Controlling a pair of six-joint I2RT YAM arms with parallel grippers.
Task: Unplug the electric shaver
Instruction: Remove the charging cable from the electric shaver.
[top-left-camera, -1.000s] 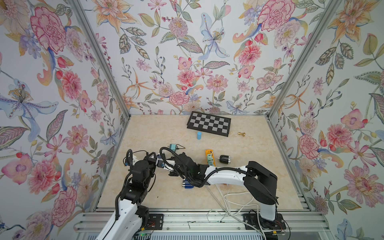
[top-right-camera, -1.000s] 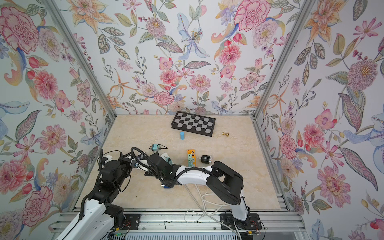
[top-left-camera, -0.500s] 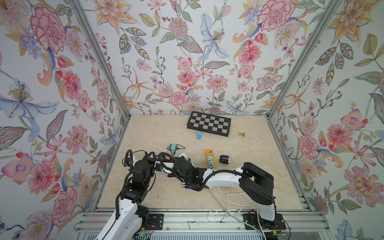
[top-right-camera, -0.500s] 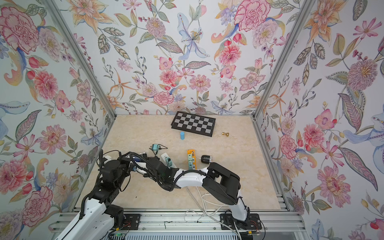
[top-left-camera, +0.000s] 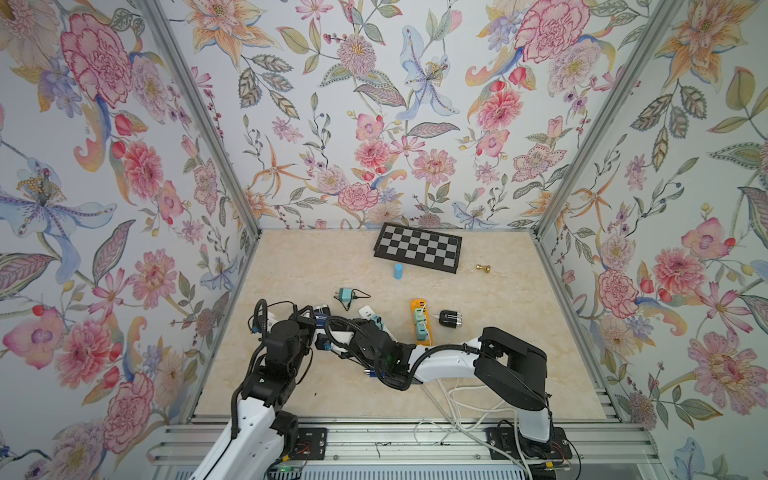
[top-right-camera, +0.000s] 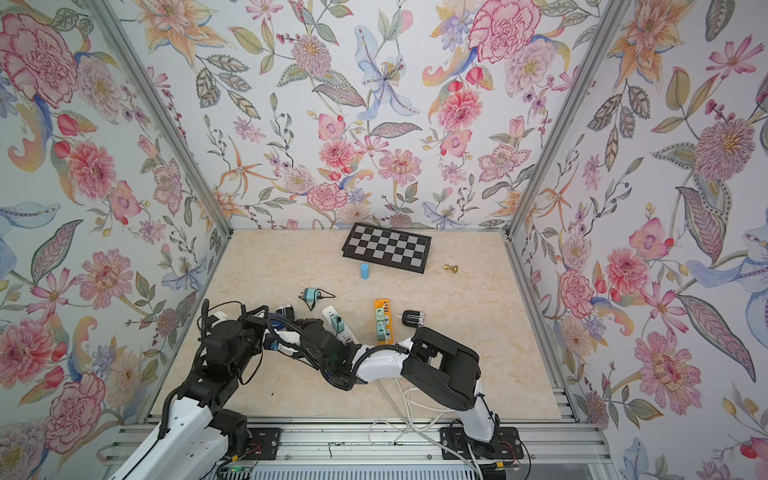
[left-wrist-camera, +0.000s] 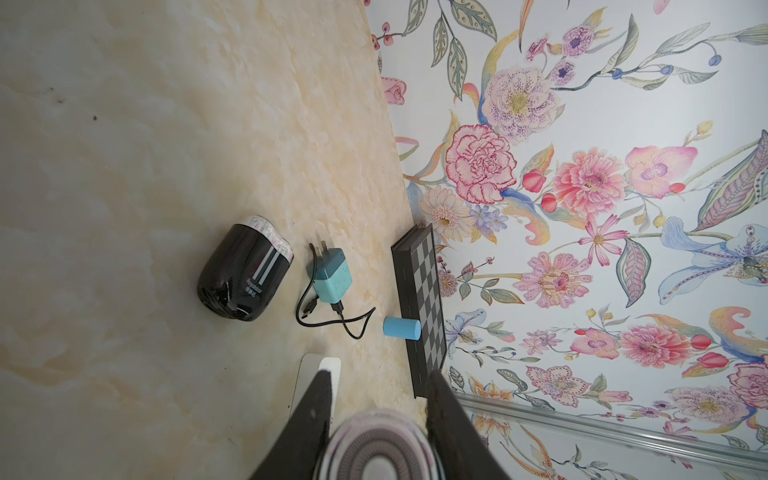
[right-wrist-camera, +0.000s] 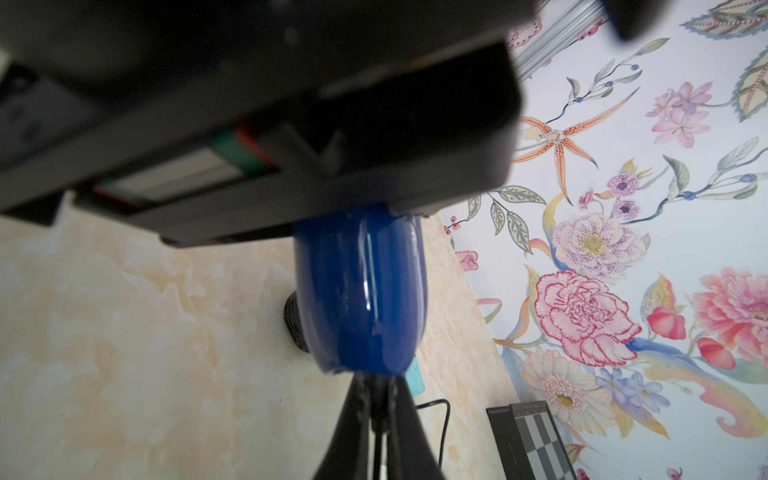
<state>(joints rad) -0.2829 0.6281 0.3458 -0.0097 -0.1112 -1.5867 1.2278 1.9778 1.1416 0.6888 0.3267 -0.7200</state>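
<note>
Right gripper (right-wrist-camera: 375, 384) has just pinched shut on what looks like the plug (right-wrist-camera: 377, 409) at the base of the blue shaver (right-wrist-camera: 361, 291), which my left gripper (left-wrist-camera: 380, 380) holds clamped above the table's (top-left-camera: 519, 291) left side; I judge it ready to pull.

Two power strips (top-left-camera: 366, 311) (top-left-camera: 416, 302), one chessboard (top-left-camera: 417, 252), one cylinder (top-left-camera: 398, 271)

- We see a chessboard (top-left-camera: 417, 252) at the far edge of the bench (top-left-camera: 498, 332), a blue cylinder (top-left-camera: 398, 271) just beside it.
- An orange power strip (top-left-camera: 420, 322) lies mid-bench.
</note>
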